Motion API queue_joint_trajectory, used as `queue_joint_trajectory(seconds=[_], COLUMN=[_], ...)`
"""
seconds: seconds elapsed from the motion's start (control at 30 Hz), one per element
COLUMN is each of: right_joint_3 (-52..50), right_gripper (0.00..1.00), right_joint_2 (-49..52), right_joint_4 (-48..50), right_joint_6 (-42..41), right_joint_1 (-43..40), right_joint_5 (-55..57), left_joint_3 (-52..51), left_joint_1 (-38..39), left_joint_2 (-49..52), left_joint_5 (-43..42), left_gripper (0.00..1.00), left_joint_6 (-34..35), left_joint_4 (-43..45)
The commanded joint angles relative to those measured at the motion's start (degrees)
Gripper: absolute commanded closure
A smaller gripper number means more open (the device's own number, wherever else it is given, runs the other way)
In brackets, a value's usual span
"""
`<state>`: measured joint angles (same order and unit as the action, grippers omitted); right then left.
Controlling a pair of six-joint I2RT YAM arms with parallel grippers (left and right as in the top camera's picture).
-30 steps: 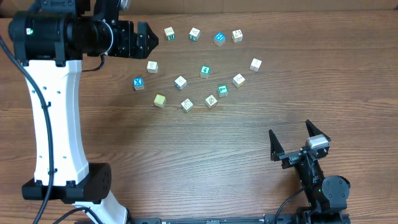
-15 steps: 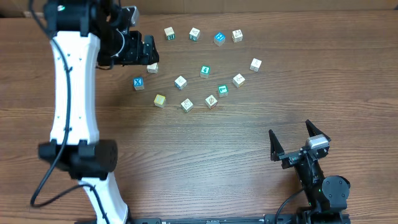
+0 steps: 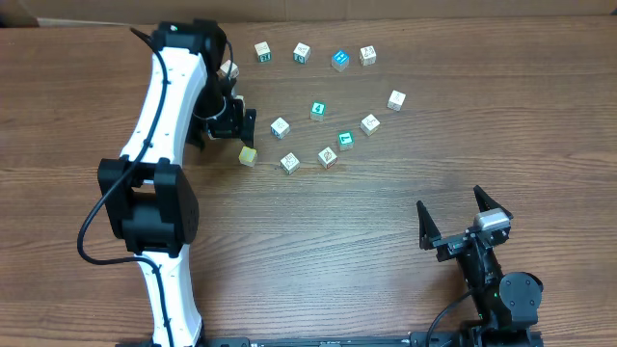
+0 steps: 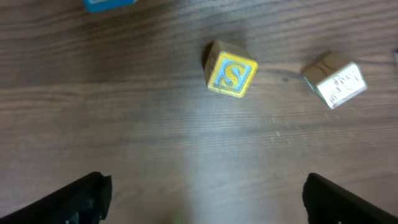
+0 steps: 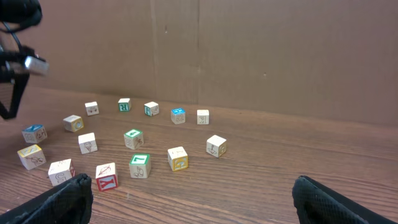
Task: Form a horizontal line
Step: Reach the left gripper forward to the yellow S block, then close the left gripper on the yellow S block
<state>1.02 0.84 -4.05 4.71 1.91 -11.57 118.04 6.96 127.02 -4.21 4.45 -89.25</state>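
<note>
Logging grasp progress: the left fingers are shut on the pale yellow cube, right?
No. The left wrist view shows the left fingers open, with the pale yellow cube lying free on the table beyond them.

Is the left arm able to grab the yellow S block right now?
Probably yes. The left gripper hovers open just short of the pale yellow cube, with only bare table between them. The nearest white cube sits apart, so nothing blocks the way.

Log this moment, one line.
left hand: open, empty, short of yellow S cube | right hand: open, empty, parked | green L cube: not level with yellow one
</note>
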Motion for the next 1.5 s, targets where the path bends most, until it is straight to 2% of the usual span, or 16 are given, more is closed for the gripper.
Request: queue_joint_trajectory(seconds=[0.0, 0.13, 0.3, 0.6, 0.63, 0.7, 1.03, 1.1, 1.37, 1.47], right_joint_3=[-0.6, -0.6, -0.6, -0.6, -0.6, -0.6, -0.6, -0.6, -0.6, -0.6], right_gripper=[0.00, 0.00, 0.00, 0.00, 0.00, 0.00, 0.00, 0.00, 0.00, 0.00], right_joint_2=[-0.7, -0.7, -0.7, -0.7, -0.7, -0.7, -0.7, -0.7, -0.7, -0.7], right_joint_4=[0.3, 0.3, 0.3, 0.3, 0.3, 0.3, 0.3, 0.3, 0.3, 0.3], right_joint_6=[-0.2, -0.2, -0.2, -0.2, -0.2, -0.2, -0.2, -0.1, -0.2, -0.2], right_joint_1=[-0.1, -0.1, -0.1, -0.1, -0.1, -0.1, -0.1, -0.1, -0.1, -0.1], right_joint_5=[0.5, 0.5, 0.5, 0.5, 0.5, 0.5, 0.5, 0.5, 0.5, 0.5], left_joint_3=[-4.3, -8.4, -10.7, -15.5, -15.9, -16.0, -20.0, -20.1, -20.0, -20.0], left_joint_1=[1.0, 2.0, 3.0, 4.0, 4.0, 4.0, 4.1, 4.1, 4.3, 4.3], left_joint_2=[0.2, 0.2, 0.2, 0.2, 0.2, 0.2, 0.2, 0.2, 0.2, 0.2], left_joint_5=[1.6, 1.7, 1.7, 3.6, 3.6, 3.6, 3.3, 3.3, 3.1, 3.1], left_gripper=[0.11, 0.12, 0.26, 0.37, 0.41, 0.49, 0.51, 0.58, 0.67, 0.75], left_joint_6=[0.9, 0.0, -0.7, -0.6, -0.6, -0.6, -0.6, -0.6, -0.6, -0.6], left_joint_4=[2.8, 8.2, 14.4, 20.2, 20.8, 21.3, 26.7, 26.8, 26.8, 26.9])
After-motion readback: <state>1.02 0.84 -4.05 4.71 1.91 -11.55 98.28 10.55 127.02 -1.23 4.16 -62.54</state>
